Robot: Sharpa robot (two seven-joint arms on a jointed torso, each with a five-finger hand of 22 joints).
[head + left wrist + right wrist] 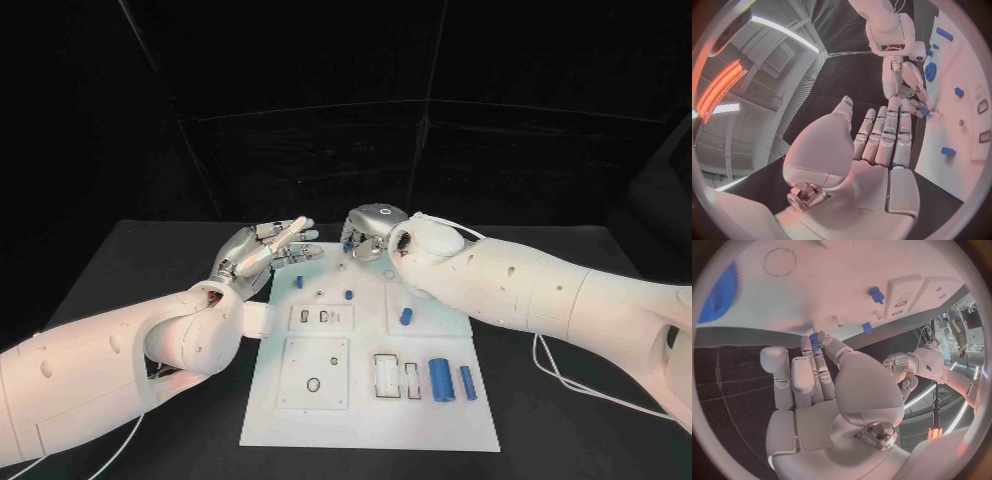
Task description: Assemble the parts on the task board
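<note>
The white task board [368, 415] lies in the middle of the black table. My right hand [372, 230] hovers over the board's far edge and pinches a small blue part [814, 341] at its fingertips; the same part [923, 111] shows from the left wrist. My left hand [267, 250] is held over the board's far left corner, fingers [886, 135] stretched out straight and nothing in them. Small blue pegs [299, 282] [349, 295] [405, 317] stand in the board's far half. Two blue cylinders [441, 380] [467, 382] lie near its right edge. A blue gear [720, 292] sits on the board close to the right hand.
Rectangular slots [392, 375] and a plate with an oval ring [315, 384] occupy the board's near half. Black table [130, 270] surrounds the board on all sides. A white cable [570, 385] trails from my right arm onto the table at the right.
</note>
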